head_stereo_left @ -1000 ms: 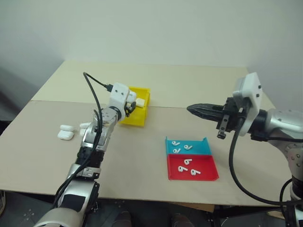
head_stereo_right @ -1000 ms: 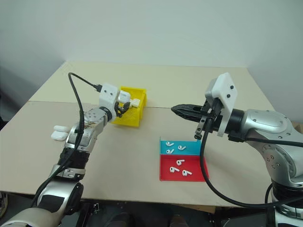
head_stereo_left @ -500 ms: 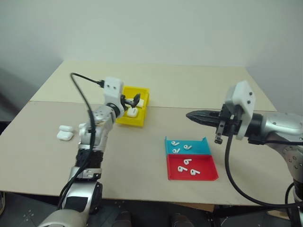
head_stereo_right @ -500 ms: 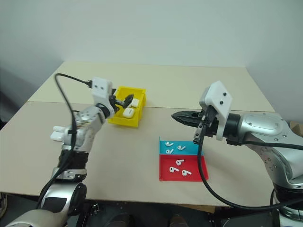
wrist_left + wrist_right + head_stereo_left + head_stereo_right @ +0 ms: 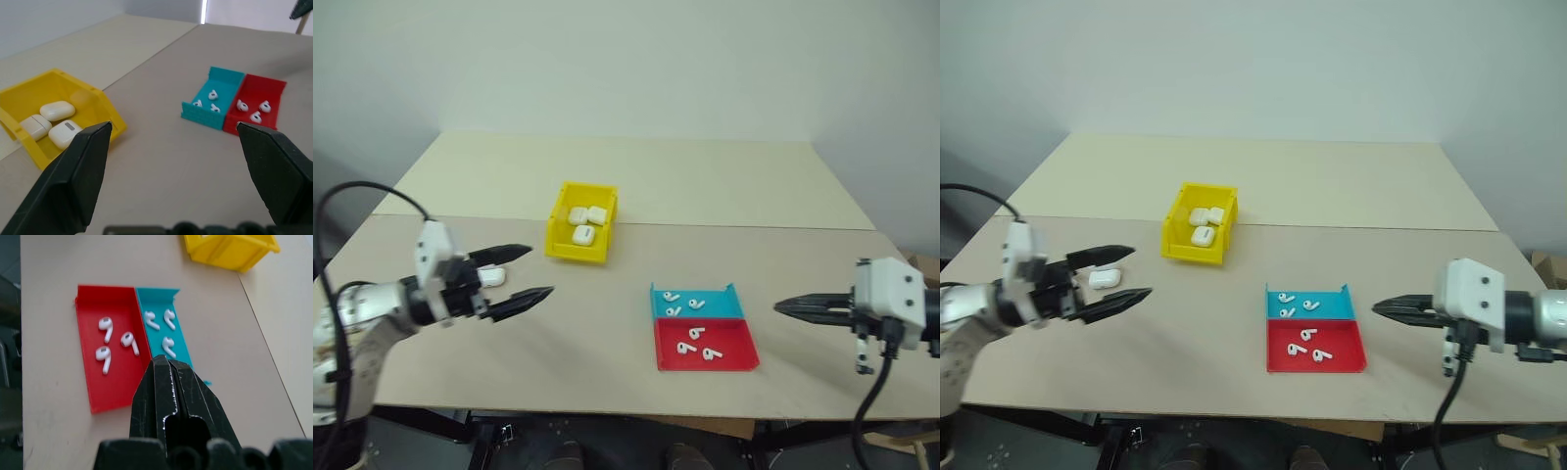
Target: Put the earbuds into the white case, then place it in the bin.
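Three white cases (image 5: 583,234) lie inside the yellow bin (image 5: 576,252) at mid-table. Another white case (image 5: 1104,278) rests on the table left of the bin. My left gripper (image 5: 540,271) hovers open and empty near the table's left front, pointing right, with that case just behind its fingers. Several earbuds (image 5: 105,324) lie loose in the trays, three in the red one and three in the blue one (image 5: 168,318). My right gripper (image 5: 783,306) is shut and empty, low at the right, its tip pointing at the trays.
The shallow blue tray (image 5: 717,308) and the red tray (image 5: 734,352) sit side by side right of centre near the front edge. A seam (image 5: 754,225) runs across the table under the bin.
My left gripper opened over the bin, left a case inside, and pulled back to the left front. My right arm drew back to the right and sank lower.
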Controlling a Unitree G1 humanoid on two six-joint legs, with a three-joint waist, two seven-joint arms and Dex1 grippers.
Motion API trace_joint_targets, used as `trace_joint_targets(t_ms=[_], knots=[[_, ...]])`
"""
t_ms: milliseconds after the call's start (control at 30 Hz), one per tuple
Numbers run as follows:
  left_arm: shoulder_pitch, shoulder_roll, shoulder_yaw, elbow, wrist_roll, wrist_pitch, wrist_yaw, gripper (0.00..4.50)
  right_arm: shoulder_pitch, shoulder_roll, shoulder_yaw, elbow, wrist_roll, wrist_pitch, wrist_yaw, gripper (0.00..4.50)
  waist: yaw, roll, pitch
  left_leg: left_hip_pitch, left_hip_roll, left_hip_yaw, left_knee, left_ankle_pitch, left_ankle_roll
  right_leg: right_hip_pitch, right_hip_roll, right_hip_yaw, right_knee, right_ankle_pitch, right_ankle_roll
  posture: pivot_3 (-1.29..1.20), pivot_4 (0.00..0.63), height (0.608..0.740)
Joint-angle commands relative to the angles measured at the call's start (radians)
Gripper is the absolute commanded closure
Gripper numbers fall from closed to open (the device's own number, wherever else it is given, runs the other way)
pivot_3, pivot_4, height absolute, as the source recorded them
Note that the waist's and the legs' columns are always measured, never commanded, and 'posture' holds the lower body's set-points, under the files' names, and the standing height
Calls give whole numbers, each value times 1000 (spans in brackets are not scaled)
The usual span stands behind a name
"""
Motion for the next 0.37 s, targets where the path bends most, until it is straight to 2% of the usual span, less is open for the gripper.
trace_joint_targets(t_ms=[33,167,367], knots=[[57,67,128,-39,-62,14,-77,77,43,-19,-107,30,-12,-66,73,4500,2,0,0,1,0,0,0,0,0,0,0,0,0,0,0,0,150,740],[106,116,204,-36,-74,18,-106,77,90,-4,-149,45,-7,-101,111,4500,1,0,0,1,0,0,0,0,0,0,0,0,0,0,0,0,150,740],[117,119,206,-42,-100,23,-112,77,84,7,-112,33,-3,-119,89,4500,1,0,0,1,0,1,-1,0,0,0,0,1,0,0,0,0,150,740]])
